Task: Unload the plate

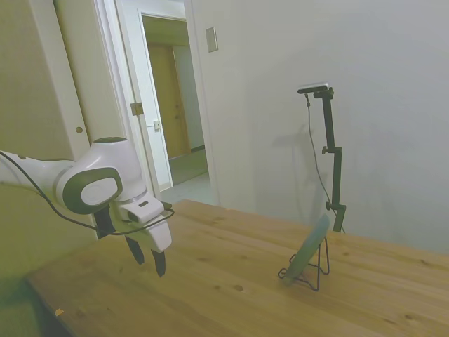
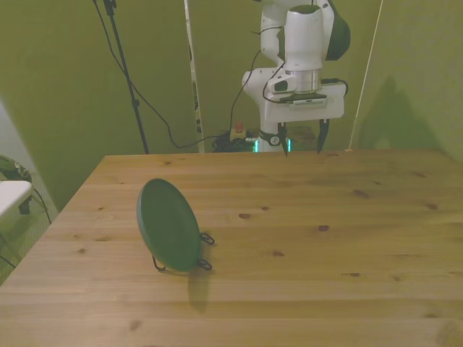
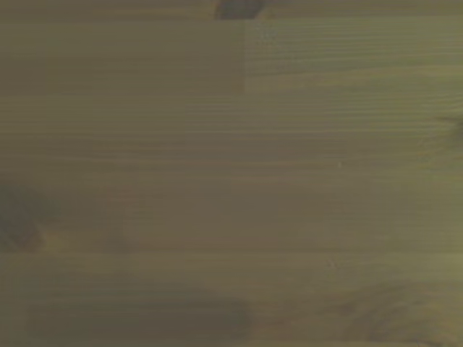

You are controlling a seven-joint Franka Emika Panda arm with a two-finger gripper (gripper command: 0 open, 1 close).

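Your plate leans upright in the wire stand; your gripper hovers well apart from it, fingers spread, empty.

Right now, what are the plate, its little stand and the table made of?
The plate looks like matte grey-green ceramic or plastic; I can't tell which. The stand looks like thin black wire. The table looks like pale wood with visible grain and knots.
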